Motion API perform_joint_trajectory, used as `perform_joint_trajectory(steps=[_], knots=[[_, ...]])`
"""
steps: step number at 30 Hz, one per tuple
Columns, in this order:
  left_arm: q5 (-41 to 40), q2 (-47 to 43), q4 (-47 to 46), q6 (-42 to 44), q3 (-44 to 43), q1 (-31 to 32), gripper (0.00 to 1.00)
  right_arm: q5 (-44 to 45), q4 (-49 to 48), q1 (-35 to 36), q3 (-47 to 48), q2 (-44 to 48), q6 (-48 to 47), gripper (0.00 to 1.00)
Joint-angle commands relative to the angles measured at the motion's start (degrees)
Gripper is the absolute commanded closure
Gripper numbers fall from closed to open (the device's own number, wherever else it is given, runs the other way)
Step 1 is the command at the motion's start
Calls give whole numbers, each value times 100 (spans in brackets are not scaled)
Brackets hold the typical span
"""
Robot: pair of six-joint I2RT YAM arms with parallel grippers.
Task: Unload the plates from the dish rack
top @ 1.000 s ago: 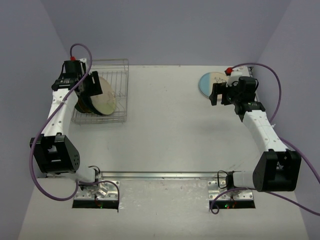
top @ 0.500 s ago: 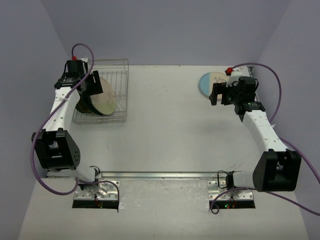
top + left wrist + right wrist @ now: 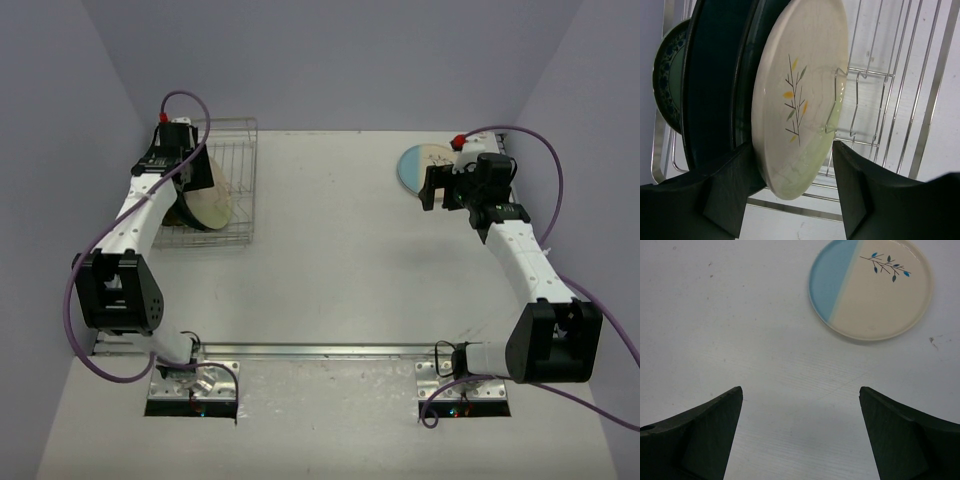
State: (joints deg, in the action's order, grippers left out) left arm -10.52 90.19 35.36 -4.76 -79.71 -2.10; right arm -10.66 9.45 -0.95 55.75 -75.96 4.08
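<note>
The dish rack (image 3: 238, 150) stands at the far left and holds upright plates. In the left wrist view a cream plate (image 3: 800, 90) with a leaf sprig stands in front of a dark teal plate (image 3: 715, 85) and a blue-green patterned plate (image 3: 667, 80). My left gripper (image 3: 795, 170) is open and straddles the cream plate's lower rim, with a gap at the right finger (image 3: 855, 195). It shows in the top view (image 3: 190, 172) over the rack. My right gripper (image 3: 437, 187) is open and empty above the table, just short of a cream and pale blue plate (image 3: 870, 287) lying flat.
The rack's thin slot wires (image 3: 900, 100) stand free to the right of the cream plate. The flat plate (image 3: 420, 165) lies at the far right, near the right wall. The purple walls close in on both sides.
My left wrist has moved right and further over the rack, onto the cream plate. The right arm has not moved.
</note>
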Motion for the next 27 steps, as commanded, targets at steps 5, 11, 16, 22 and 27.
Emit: perform_joint_trajectory(steps=[5, 11, 16, 22, 27], knots=[[497, 566, -492, -180, 6, 84, 53, 46, -243, 42, -5, 38, -83, 1], [1157, 572, -807, -196, 100, -25, 63, 13, -242, 42, -103, 77, -91, 1], [1113, 319, -992, -147, 229, -20, 79, -22, -260, 42, -198, 108, -88, 1], [798, 39, -1032, 44, 197, -27, 100, -131, -248, 42, -222, 129, -23, 1], [747, -210, -1070, 222, 80, -27, 100, -156, -230, 42, -246, 161, 5, 1]])
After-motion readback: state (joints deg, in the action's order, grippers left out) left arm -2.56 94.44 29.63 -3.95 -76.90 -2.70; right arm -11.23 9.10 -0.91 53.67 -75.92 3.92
